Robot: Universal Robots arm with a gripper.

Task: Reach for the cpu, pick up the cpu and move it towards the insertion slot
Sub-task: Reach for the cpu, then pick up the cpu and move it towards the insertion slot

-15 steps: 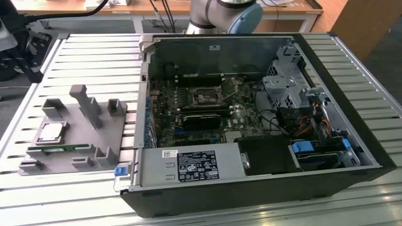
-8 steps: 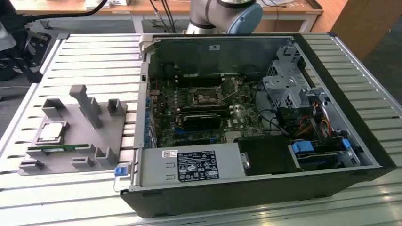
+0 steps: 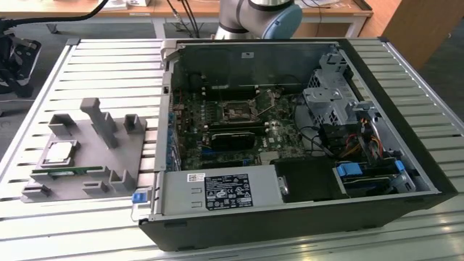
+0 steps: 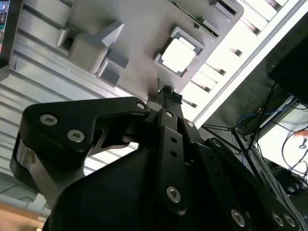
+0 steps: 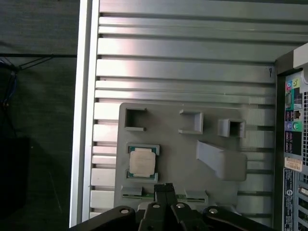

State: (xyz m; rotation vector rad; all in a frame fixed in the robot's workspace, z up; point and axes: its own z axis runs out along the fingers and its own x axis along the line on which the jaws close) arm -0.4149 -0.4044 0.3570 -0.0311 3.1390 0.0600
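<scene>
In the first wrist view our gripper (image 5: 164,188), closed and empty, hovers near the cpu (image 5: 142,162) on the grey fixture (image 5: 185,151); we should centre it squarely.

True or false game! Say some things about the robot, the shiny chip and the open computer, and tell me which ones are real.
1. The cpu lies in the grey fixture. True.
2. The gripper holds the cpu. False: it hangs shut above the fixture, apart from the cpu.
3. The insertion slot has the cpu in it. False: its centre is dark, and the cpu is outside the computer case.
4. A green memory stick lies beside the cpu. True.
</scene>
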